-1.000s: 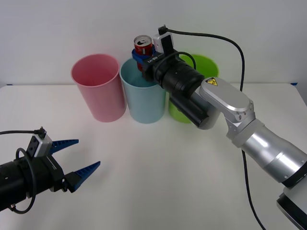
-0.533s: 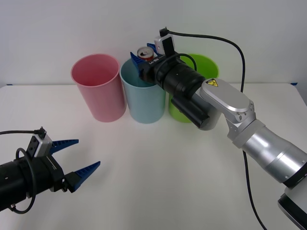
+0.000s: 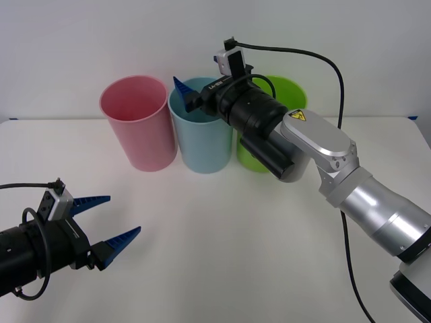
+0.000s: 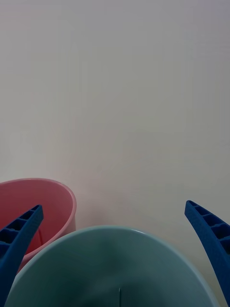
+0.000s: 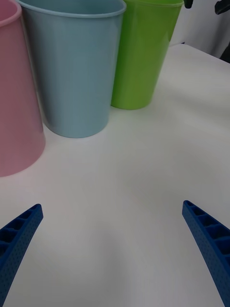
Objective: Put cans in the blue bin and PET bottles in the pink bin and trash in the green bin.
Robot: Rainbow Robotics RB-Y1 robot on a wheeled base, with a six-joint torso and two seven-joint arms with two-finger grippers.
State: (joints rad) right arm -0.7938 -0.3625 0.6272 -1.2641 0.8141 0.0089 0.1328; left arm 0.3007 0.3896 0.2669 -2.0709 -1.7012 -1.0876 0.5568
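Note:
My right gripper (image 3: 192, 91) (image 4: 115, 249) hangs open over the mouth of the blue bin (image 3: 201, 145) (image 4: 110, 268), with nothing between its fingers (image 3: 180, 85). The pink bin (image 3: 135, 128) (image 4: 48, 201) stands just left of the blue one, and the green bin (image 3: 291, 91) stands on its right, partly behind my right arm. My left gripper (image 3: 123, 215) (image 5: 115, 249) hovers open and empty well above the front left of the white table (image 3: 215, 222). From the left wrist view the three bins line up ahead: pink bin (image 5: 14, 96), blue bin (image 5: 72, 72), green bin (image 5: 141, 53). The cans, PET bottles and trash are out of view.
A black cable (image 3: 323, 60) loops from the right wrist camera over the green bin. A plain white wall stands close behind the bins.
My right gripper has opened, and the red can it held above the blue bin has dropped out of sight. The left arm has not moved.

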